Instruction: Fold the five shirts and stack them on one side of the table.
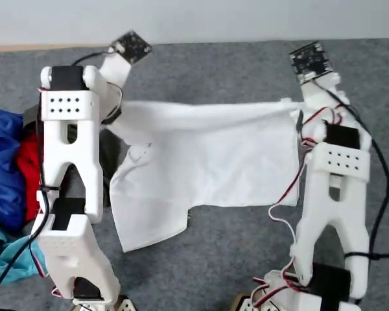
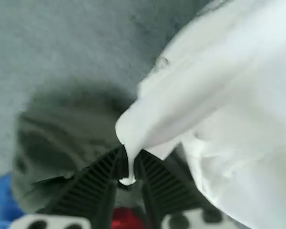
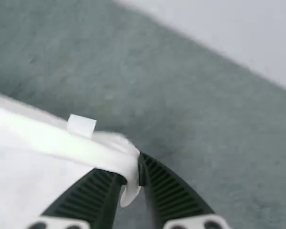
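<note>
A white shirt [image 1: 207,162] is stretched between the two arms over the grey table [image 1: 233,71]. My left gripper [image 2: 128,164] is shut on one end of its far edge, where the white cloth [image 2: 219,95] bunches into the black fingers [image 2: 97,179]. My right gripper [image 3: 131,183] is shut on the other end of that edge, the white fabric [image 3: 43,157] pinched between its fingers [image 3: 169,191]. In the high view the left arm [image 1: 71,142] stands at the shirt's left and the right arm [image 1: 330,168] at its right. The shirt's near part and a sleeve [image 1: 149,223] lie on the table.
A heap of other shirts lies at the table's left edge: a blue one [image 1: 3,165], a red one [image 1: 29,168] and a teal one [image 1: 10,256]. A dark grey garment [image 2: 62,124] lies under the left gripper. A pale wall [image 1: 194,19] bounds the far side.
</note>
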`<control>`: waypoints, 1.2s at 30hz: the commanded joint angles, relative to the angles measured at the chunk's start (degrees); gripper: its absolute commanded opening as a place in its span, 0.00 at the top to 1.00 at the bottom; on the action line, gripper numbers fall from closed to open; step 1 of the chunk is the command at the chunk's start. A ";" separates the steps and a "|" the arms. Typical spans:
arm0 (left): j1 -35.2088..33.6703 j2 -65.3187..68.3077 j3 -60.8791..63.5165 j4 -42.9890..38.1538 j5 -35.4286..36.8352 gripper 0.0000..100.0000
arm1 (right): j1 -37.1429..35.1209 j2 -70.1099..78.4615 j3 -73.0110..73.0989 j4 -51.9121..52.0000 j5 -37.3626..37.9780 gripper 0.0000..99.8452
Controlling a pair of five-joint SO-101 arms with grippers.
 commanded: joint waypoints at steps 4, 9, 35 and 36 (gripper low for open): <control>-0.35 -0.09 -5.32 -14.86 0.97 1.00 | 2.95 -7.78 -3.08 -6.55 0.53 0.99; -0.35 0.97 -5.58 -28.31 5.89 1.00 | 2.95 -12.62 -3.08 -6.46 0.53 0.99; 1.05 -33.49 -5.76 -18.29 23.65 1.00 | 8.66 -34.77 -21.36 22.37 -10.81 0.99; 1.05 -34.81 -5.76 -17.14 24.70 1.00 | 8.75 -34.77 -23.38 23.96 -11.69 0.99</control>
